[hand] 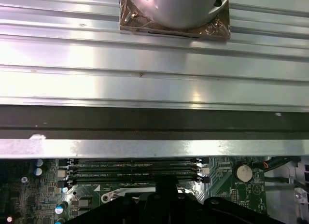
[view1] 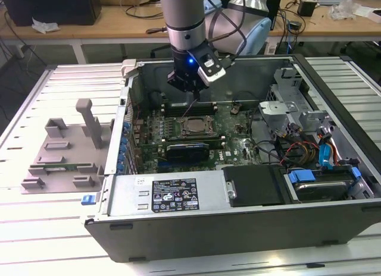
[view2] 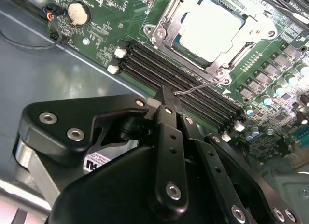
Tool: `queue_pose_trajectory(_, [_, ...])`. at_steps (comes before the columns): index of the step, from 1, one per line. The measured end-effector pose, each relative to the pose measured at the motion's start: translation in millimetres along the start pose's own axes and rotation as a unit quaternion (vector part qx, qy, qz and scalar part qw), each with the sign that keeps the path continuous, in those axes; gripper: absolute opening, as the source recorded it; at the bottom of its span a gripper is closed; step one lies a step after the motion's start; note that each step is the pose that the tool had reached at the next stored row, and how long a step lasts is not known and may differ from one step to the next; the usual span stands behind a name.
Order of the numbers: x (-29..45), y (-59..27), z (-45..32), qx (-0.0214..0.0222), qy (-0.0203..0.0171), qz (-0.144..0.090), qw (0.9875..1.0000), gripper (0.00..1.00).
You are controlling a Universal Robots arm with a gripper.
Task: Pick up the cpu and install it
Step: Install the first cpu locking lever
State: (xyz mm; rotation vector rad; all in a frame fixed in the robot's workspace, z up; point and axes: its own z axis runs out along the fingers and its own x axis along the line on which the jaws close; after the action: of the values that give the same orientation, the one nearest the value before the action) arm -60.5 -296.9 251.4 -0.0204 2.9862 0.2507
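The cpu point(view2: 210, 26), a flat square chip with a dull silver top, lies inside the metal socket frame point(view2: 164, 28) on the green motherboard; in the exterior view the cpu point(view1: 193, 126) sits at the middle of the board in the open computer case. My gripper point(view1: 194, 97) hangs over the far side of the board, just behind the socket and above the black memory slots point(view2: 183, 81). In the second wrist view the gripper point(view2: 166, 94) has its black fingers drawn together to a narrow tip with nothing between them. A thin wire socket lever point(view2: 198, 87) stands beside that tip.
The case walls point(view1: 214, 219) surround the board. A black card point(view1: 187, 150) lies in front of the socket, and cables and a drive cage point(view1: 297, 121) fill the exterior view's right. A grey fixture point(view1: 65, 148) rests on the ribbed table at the left. A coin battery point(hand: 243, 173) sits near the slots.
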Motion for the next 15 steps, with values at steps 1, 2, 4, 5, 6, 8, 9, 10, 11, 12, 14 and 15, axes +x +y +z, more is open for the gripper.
queue_pose_trajectory(1, [-0.3, 0.7, -2.2, 0.0001, 0.0001, 0.000, 1.0000, 0.11])
queue_pose_trajectory(2, [-0.5, 1.1, -3.4, 0.0001, 0.0001, 0.000, 1.0000, 0.11])
queue_pose_trajectory(4, [-0.7, 1.6, -4.7, 0.0002, 0.0001, 0.000, 1.0000, 0.11])
queue_pose_trajectory(5, [-0.9, 1.9, -5.7, 0.0003, 0.0001, 0.000, 1.0000, 0.11])
queue_pose_trajectory(6, [-0.9, 2.0, -5.6, 0.0002, 0.0000, 0.000, 1.0000, 0.11])
queue_pose_trajectory(8, [-0.5, 2.0, -5.7, 0.0003, -0.0001, 0.000, 1.0000, 0.11])
queue_pose_trajectory(9, [-0.1, 2.0, -5.7, 0.0003, -0.0002, 0.000, 1.0000, 0.11])
queue_pose_trajectory(10, [0.5, 1.9, -5.5, 0.0003, -0.0004, 0.000, 1.0000, 0.11])
queue_pose_trajectory(11, [1.4, 1.7, -5.2, 0.0004, -0.0006, 0.000, 1.0000, 0.11])
queue_pose_trajectory(12, [2.4, 1.6, -4.9, 0.0003, -0.0008, 0.000, 1.0000, 0.11])
queue_pose_trajectory(14, [4.0, 1.3, -4.3, 0.0003, -0.0009, 0.000, 1.0000, 0.11])
queue_pose_trajectory(15, [5.0, 0.9, -3.9, 0.0003, -0.0009, 0.000, 1.0000, 0.11])
